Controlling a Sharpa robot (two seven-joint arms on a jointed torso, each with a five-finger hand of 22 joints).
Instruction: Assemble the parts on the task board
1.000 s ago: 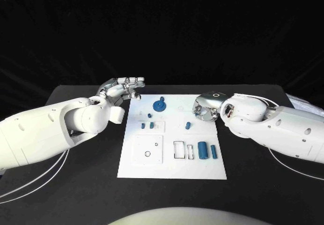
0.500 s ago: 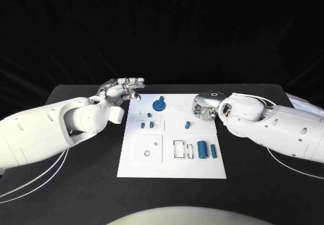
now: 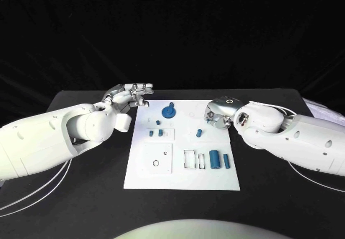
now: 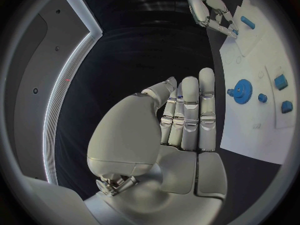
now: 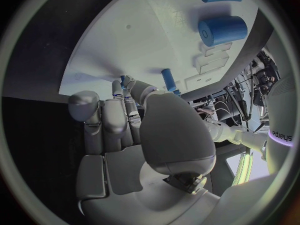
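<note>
Overhead, a black desk [image 3: 86, 199] is carrying the white task board [image 3: 183, 181] at its middle, and the room beyond the desk's far edge is sitting in darkness. Blue parts are lying on the board: one gear [image 3: 169, 111] near its far edge, one small peg [image 3: 159, 122] just nearer than the gear, two short blocks [image 3: 157, 133] side by side, one lone piece [image 3: 200, 133] toward the right, and two cylinders, a thick one [image 3: 216, 159] and a thin one [image 3: 227, 160], near the right edge. The left hand [image 3: 130, 95] is hovering off the board's far left corner, fingers held straight and together in its wrist view [image 4: 187, 120], holding nothing. The right hand [image 3: 220, 113] is hanging over the board's far right corner; its own wrist view is showing the fingers [image 5: 115, 117] curled in, gripping a small blue part. That view is also showing the two cylinders from close by.
</note>
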